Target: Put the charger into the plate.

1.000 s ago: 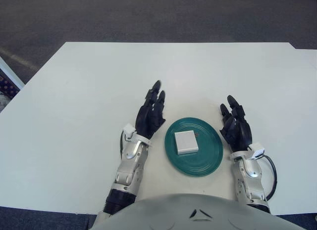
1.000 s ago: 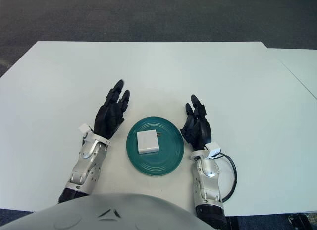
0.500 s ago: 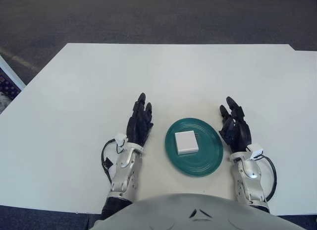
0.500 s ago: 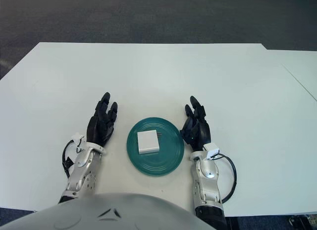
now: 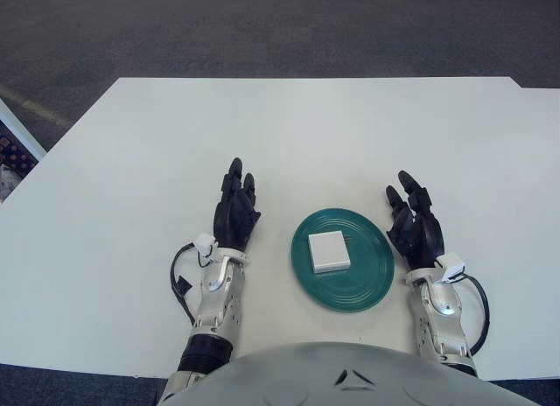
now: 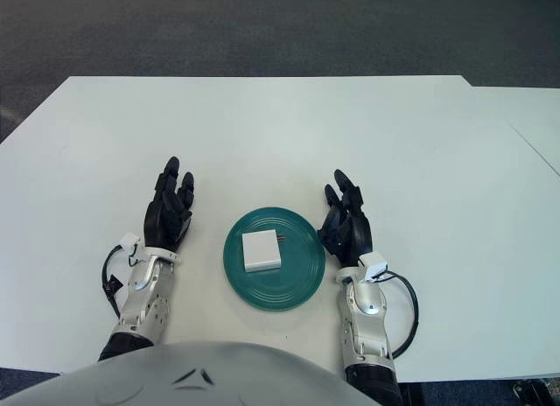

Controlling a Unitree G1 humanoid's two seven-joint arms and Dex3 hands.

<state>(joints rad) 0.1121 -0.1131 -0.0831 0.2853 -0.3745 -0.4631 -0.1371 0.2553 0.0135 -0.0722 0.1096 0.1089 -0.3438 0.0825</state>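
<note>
left robot hand to the left of the plate, black fingers straight and spread, holding nothing. right robot hand just beside the plate's right edge, fingers loose and spread too, nothing in it. round green plate with ring lines, on the flat white surface. small white square charger lying flat inside the plate, a bit left of the middle, tiny metal prongs on its right side. nothing in between either hand and the plate. dark carpet floor past the far edge.
</note>
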